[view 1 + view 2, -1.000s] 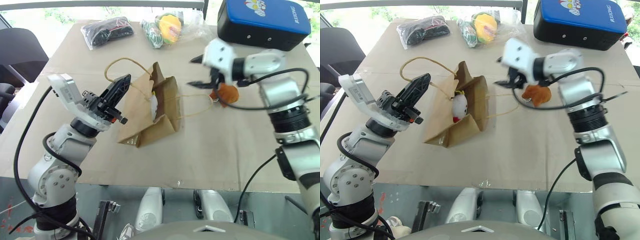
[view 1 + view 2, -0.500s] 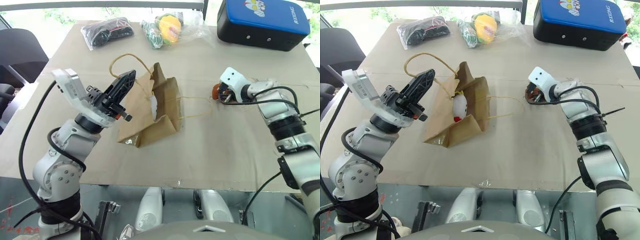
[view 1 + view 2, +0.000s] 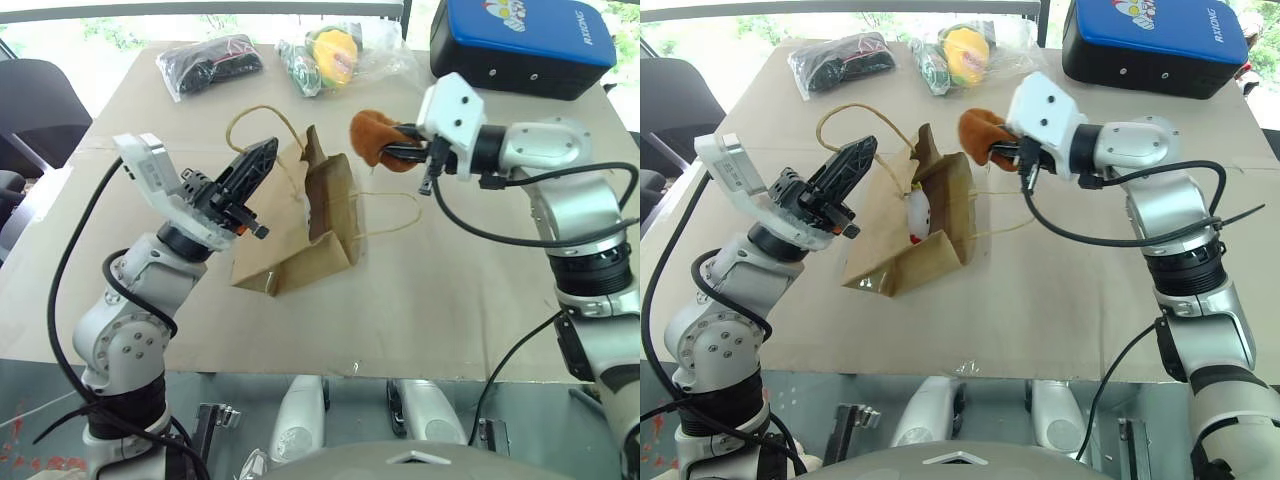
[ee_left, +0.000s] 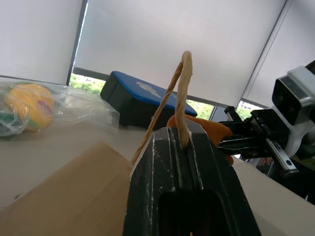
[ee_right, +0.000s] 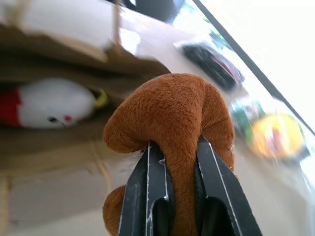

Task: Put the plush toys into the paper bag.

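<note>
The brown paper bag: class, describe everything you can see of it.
The plain brown kraft paper bag lies on its side on the cardboard-covered table, mouth open toward the right claw. It has two tan twisted-cord loop handles; the left claw pinches one, the other lies on the table. A white plush toy sits inside.

Even daylight enters from the windows along the top edge of the head views, where the panes are overexposed. The table [image 3: 480, 300] is uniformly bright, with soft shadows. Glare marks the clear plastic bags [image 3: 340, 50] at upper centre. In the left wrist view, white blinds [image 4: 187, 39] dominate the upper frame. The right wrist view is blurred beyond the sharp orange-brown plush [image 5: 172, 118].
</note>
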